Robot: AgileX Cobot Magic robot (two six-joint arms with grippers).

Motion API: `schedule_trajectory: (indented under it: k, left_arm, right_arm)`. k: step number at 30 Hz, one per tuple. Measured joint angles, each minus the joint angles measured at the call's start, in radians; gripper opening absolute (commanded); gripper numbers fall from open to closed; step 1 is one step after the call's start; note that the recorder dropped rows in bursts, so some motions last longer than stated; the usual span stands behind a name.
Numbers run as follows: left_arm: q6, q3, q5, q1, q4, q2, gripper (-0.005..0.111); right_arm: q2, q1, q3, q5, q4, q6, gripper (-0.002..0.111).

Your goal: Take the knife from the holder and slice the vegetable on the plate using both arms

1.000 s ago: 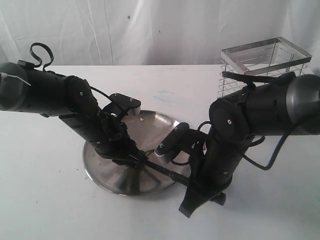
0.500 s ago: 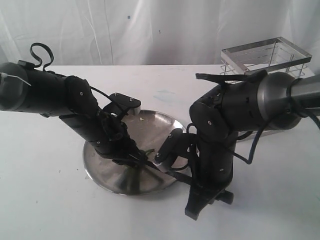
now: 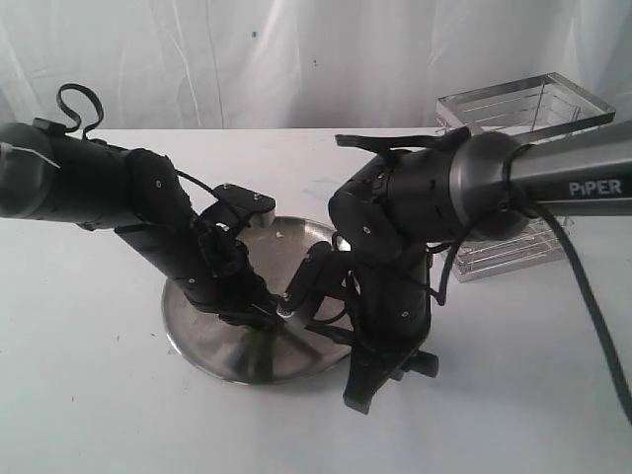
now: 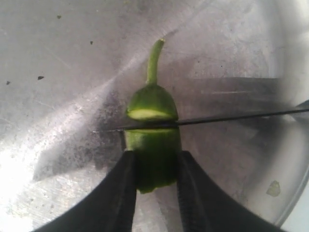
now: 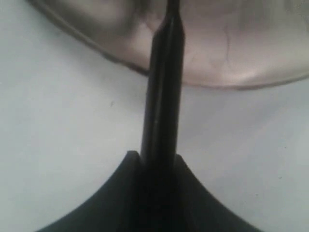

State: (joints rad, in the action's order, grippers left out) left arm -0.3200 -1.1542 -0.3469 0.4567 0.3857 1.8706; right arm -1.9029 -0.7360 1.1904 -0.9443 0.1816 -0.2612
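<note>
In the left wrist view my left gripper (image 4: 155, 159) is shut on the dark green vegetable (image 4: 153, 145), which lies on the steel plate (image 4: 58, 72). The knife's thin dark blade (image 4: 217, 118) lies across the vegetable near its stem end, with a pale cut showing just beyond it. My right gripper (image 5: 155, 162) is shut on the knife's dark cylindrical handle (image 5: 164, 96), just outside the plate's rim (image 5: 241, 72). In the exterior view the left gripper (image 3: 259, 314) and the knife (image 3: 321, 336) meet over the plate (image 3: 193, 316); the vegetable is hidden there.
The silver wire holder (image 3: 523, 109) stands at the back right, behind the right arm (image 3: 415, 207). White table surface (image 3: 99, 395) surrounds the plate. A small pale scrap (image 4: 273, 188) lies near the plate's rim.
The right arm has swung left toward the plate, carrying the knife further across it and onto the vegetable. The left arm has stayed almost still.
</note>
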Motion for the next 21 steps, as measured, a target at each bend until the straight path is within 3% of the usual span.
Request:
schedule_trajectory:
  k: [21]
  left_arm:
    - [0.033,0.000,0.009,-0.003,-0.049,-0.043,0.030]
  right_arm:
    - [-0.042,-0.009,0.037,-0.116,0.086,0.029,0.000]
